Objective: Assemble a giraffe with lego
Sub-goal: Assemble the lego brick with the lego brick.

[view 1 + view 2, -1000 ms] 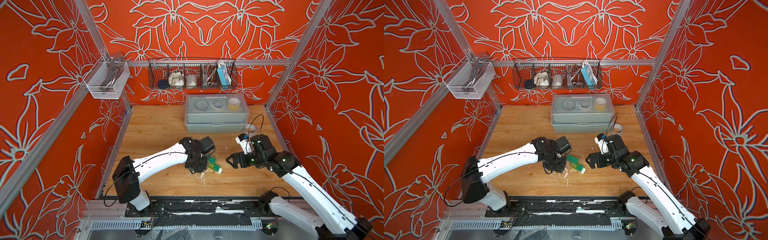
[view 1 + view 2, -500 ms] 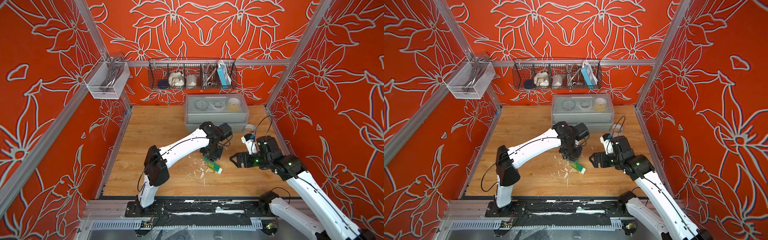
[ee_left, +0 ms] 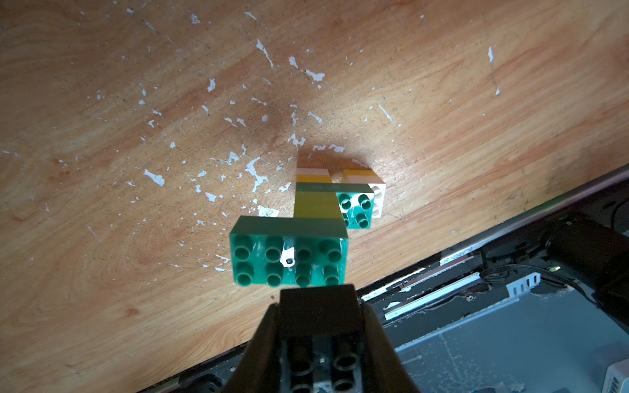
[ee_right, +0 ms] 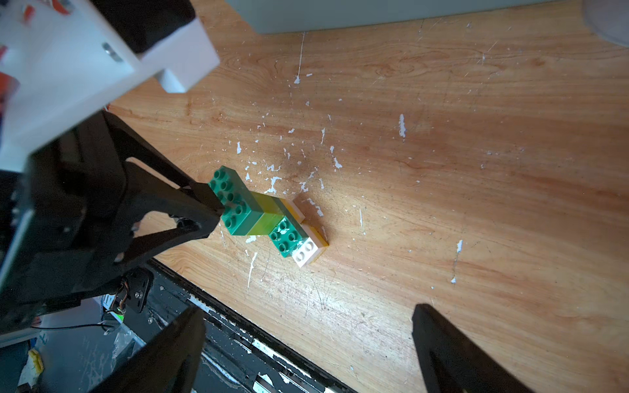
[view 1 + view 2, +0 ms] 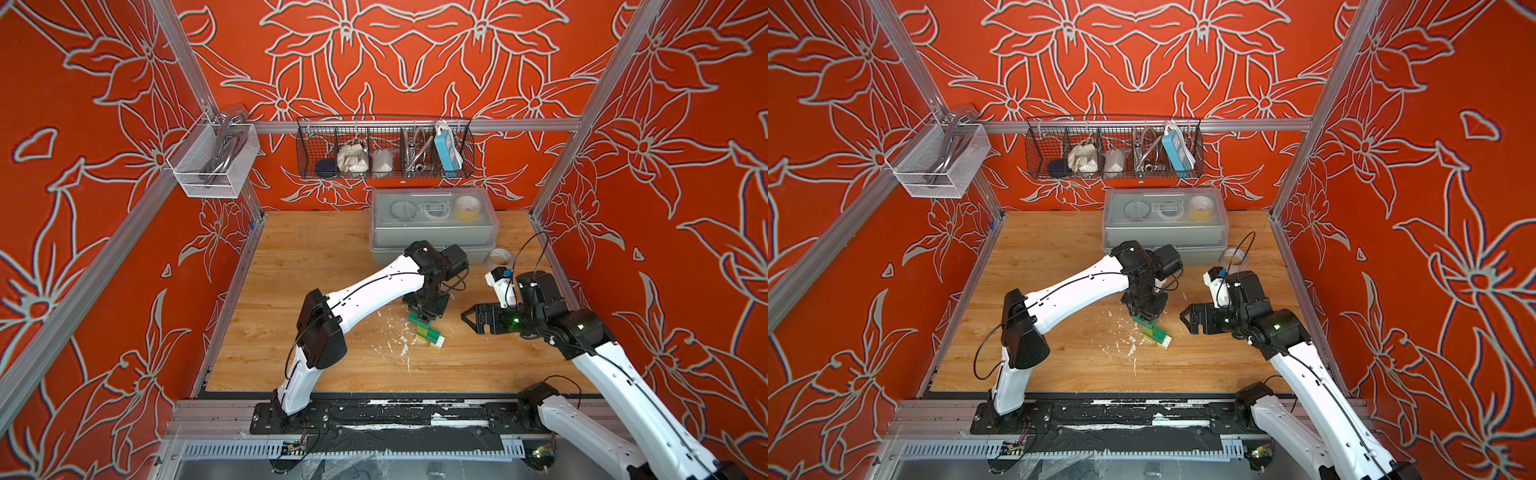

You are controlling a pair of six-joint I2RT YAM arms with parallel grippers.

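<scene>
The giraffe (image 5: pixel 424 332) stands upright in front of the grey box (image 5: pixel 432 232), near its middle. The left gripper (image 5: pixel 422 314) is clamped on the black brick (image 3: pixel 320 313), at the dark green head (image 3: pixel 289 255). The right gripper (image 5: pixel 469 323), before the box's right end, has its fingers spread wide and empty. Judged handling: light, rigid, smooth plastic; tall and narrow, so it tips easily (stud joints part under side load). Brace low, at the dark green body (image 4: pixel 287 234), and press straight down.
</scene>
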